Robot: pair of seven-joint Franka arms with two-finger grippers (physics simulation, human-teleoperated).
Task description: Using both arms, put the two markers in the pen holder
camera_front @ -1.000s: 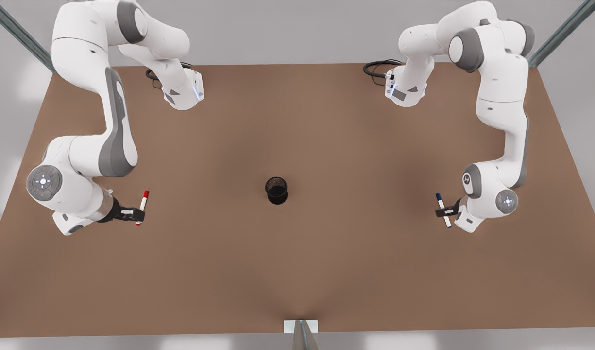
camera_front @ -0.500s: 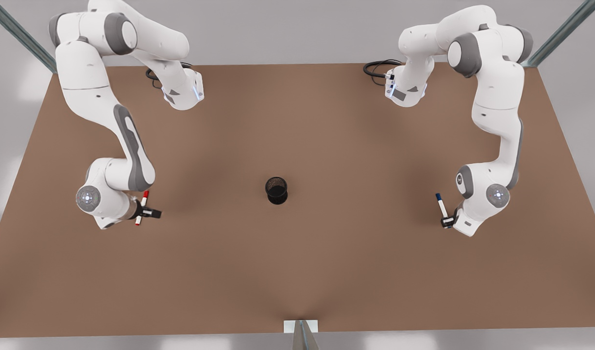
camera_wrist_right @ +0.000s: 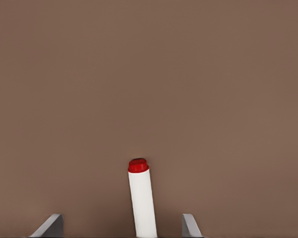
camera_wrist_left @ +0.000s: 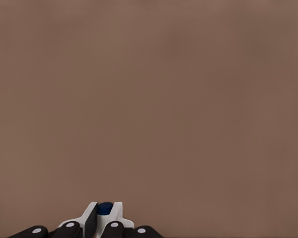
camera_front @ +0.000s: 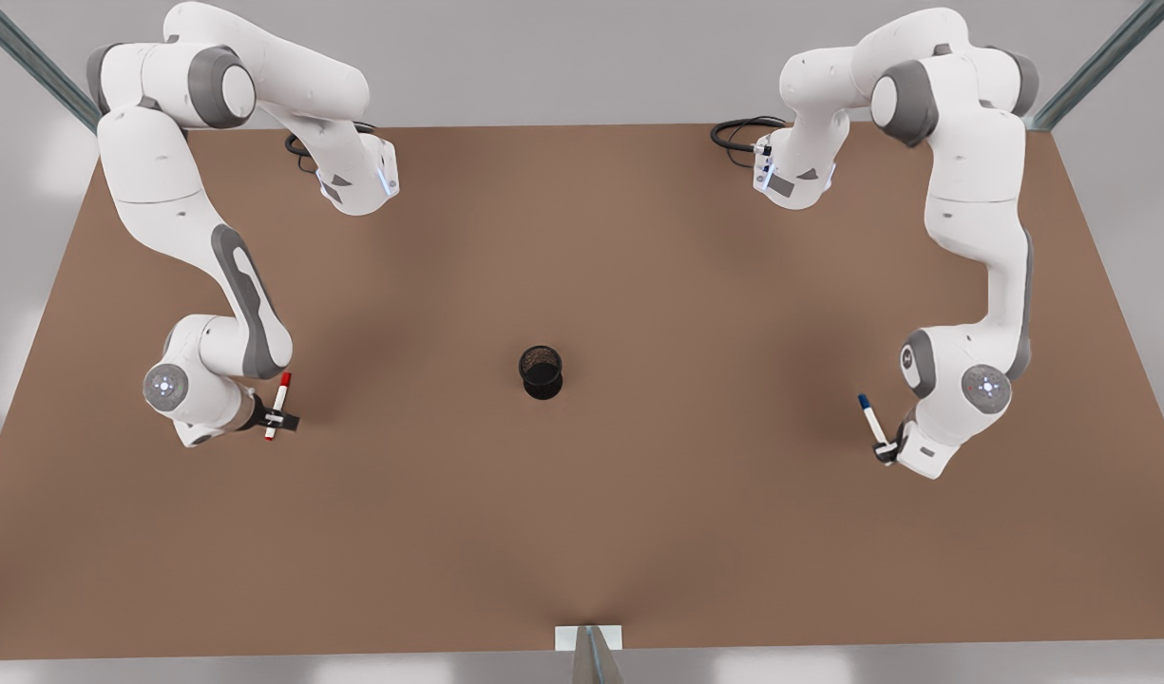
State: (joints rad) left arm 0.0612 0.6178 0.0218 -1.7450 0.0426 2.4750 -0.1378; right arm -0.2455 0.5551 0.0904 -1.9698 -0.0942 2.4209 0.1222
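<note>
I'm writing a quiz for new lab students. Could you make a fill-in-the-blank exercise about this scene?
1. The left gripper has its jaws shut on a marker whose cap is ___.
2. The right gripper has its jaws ___ around the red marker.
3. The pen holder stands on the table, and the number of markers in it is ___.

Missing words: blue; open; zero

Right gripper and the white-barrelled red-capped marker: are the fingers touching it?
Apart. In the right wrist view the white-barrelled red-capped marker lies midway in the right gripper, with brown table showing between the barrel and each fingertip.
</note>
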